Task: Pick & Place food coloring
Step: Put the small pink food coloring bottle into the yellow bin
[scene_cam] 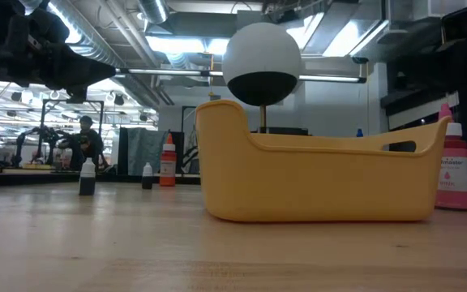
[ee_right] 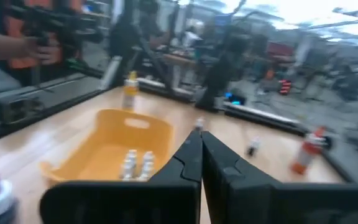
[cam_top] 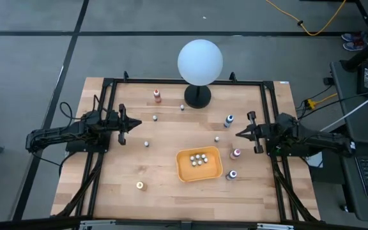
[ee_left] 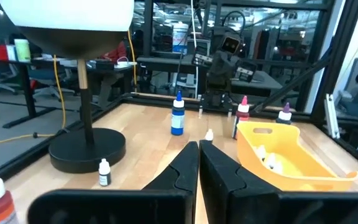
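Observation:
The food coloring bottles stand upright on their bases, scattered over the wooden table: an orange-red one (cam_top: pixel 157 96) near the far edge, a blue one (cam_top: pixel 229 120), a pink one (cam_top: pixel 236 153) and a purple one (cam_top: pixel 232 174) right of the yellow tray (cam_top: pixel 185 172). My left gripper (cam_top: pixel 139 122) hovers shut at the table's left side, pointing right. My right gripper (cam_top: pixel 237 133) hovers shut at the right side, pointing left, between the blue and pink bottles. The left wrist view shows the blue bottle (ee_left: pixel 177 115) ahead of the shut fingers.
A lamp with a white globe (cam_top: pixel 200 61) and black base (cam_top: pixel 197 97) stands at the far middle. Several tiny whitish pieces (cam_top: pixel 200 160) lie in the tray. Small pale-capped bottles (cam_top: pixel 146 144) dot the middle, and a yellowish one (cam_top: pixel 140 185) stands near the front left.

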Tool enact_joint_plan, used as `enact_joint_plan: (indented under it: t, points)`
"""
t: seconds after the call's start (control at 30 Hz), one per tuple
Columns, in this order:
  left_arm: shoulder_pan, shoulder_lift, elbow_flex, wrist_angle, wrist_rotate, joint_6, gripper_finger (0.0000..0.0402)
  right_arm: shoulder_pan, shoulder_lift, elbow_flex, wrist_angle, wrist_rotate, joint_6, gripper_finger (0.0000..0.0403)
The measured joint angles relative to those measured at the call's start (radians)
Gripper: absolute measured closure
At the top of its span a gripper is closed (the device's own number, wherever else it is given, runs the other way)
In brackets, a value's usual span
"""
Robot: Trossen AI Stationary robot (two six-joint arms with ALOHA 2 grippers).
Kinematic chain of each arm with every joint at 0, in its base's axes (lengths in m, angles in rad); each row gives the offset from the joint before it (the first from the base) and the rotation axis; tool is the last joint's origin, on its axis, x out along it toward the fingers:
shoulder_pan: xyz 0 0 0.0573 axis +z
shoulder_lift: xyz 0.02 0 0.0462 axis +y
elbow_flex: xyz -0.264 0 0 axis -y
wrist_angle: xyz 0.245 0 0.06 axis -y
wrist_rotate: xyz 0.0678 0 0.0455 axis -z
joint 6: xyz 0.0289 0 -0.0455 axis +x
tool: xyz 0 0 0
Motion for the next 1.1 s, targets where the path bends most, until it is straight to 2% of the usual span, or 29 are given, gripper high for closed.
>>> enact_joint_plan:
  t: [0.1, 0.2, 0.3, 0.37, 0.53, 0.63, 0.8, 0.93, 1.1]
  points:
    - [0.0, 0.0, 0.0, 0.002, -0.001, -0.04, 0.0392, -0.016, -0.044, 0.0, -0.05, 0.078, -0.027, 0.0399]
    - [0.0, 0.0, 0.0, 0.002, -0.001, -0.051, 0.039, -0.015, -0.098, 0.0, -0.089, 0.205, -0.043, 0.0399]
    - [0.0, 0.0, 0.0, 0.003, -0.002, -0.053, 0.0389, 0.008, -0.098, 0.0, -0.11, 0.311, -0.046, 0.04]
    - [0.0, 0.0, 0.0, 0.003, -0.002, -0.053, 0.0389, 0.037, -0.086, 0.0, -0.112, 0.341, -0.055, 0.04]
    - [0.0, 0.0, 0.0, 0.01, -0.011, -0.06, 0.0391, 0.088, -0.07, 0.0, -0.117, 0.36, -0.089, 0.0398]
    - [0.0, 0.0, 0.0, 0.038, -0.053, -0.106, 0.0389, 0.092, -0.06, 0.0, -0.116, 0.363, -0.071, 0.0393]
    - [0.0, 0.03, 0.041, -0.052, -0.11, -0.116, 0.0389, 0.092, -0.046, 0.0, -0.117, 0.36, -0.047, 0.0389]
    - [-0.006, 0.125, 0.112, -0.147, -0.131, -0.153, 0.0388, 0.092, -0.041, 0.0, -0.117, 0.357, -0.046, 0.0387]
    - [-0.035, 0.308, 0.258, -0.25, -0.1, -0.127, 0.0387, 0.092, -0.041, 0.0, -0.117, 0.354, -0.046, 0.0387]
